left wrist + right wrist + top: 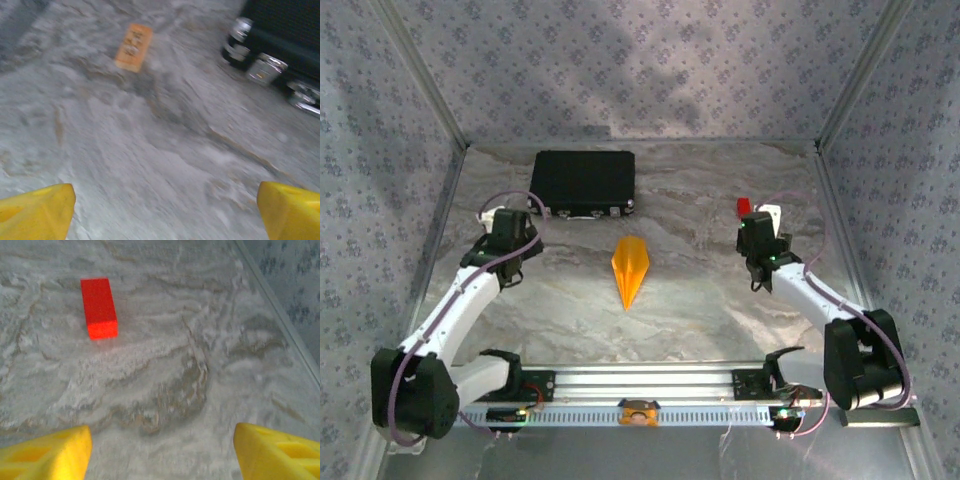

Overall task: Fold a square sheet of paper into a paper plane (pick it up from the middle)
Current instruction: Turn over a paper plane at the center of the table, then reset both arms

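Top external view is showing the paper plane (629, 270) lying flat mid-table, its nose pointing toward 6 o'clock, well apart from both of my grippers. My left gripper (165, 210) is hanging at the plane's 9 o'clock and my right gripper (162, 452) at its 3 o'clock. On each wrist view my yellow fingers (45, 455) are standing wide apart with bare table between them, so I am holding nothing.

I am judging the folding as done: the orange sheet is reading as a slim dart with a lengthwise centre crease. The next move, I think, is calling for both arms to draw clear without brushing paper this thin and light.

The table (700, 300) is looking like marbled grey stone, faintly glossy. A black rectangular case (584, 183) with metal latches is sitting at the plane's 11 o'clock, and a small sharp-edged red block (99, 307) at its 2 o'clock.
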